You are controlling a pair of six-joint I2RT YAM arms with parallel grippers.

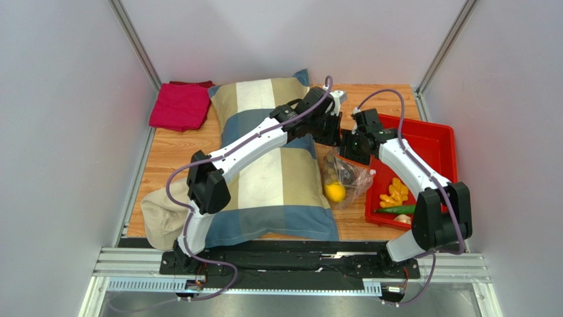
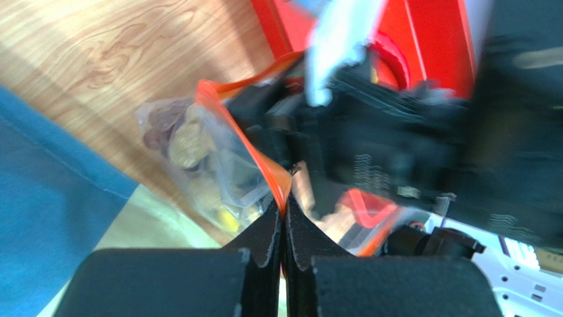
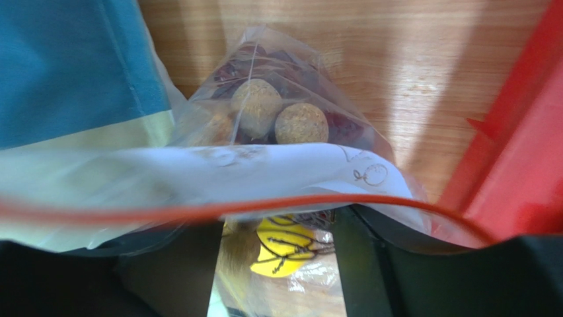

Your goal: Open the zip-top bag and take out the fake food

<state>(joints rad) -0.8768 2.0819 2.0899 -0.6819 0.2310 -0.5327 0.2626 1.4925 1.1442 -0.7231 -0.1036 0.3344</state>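
Left wrist view: left gripper [image 2: 284,214] clamps the zip-top bag [image 2: 198,158] at its zip strip [image 2: 231,125] — probably the firmest hold (film looks limp, slippery); right gripper [image 3: 277,224] fingers apart.

Arms being shown
White casings, black joints and lilac cables [image 1: 170,188] are being carried by the left arm [image 1: 248,144] and right arm [image 1: 404,162].

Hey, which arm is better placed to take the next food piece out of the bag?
Right, probably. The left gripper is pinched shut on the orange zip strip of the bag. The right gripper is open at its mouth, the lemon showing between its fingers.
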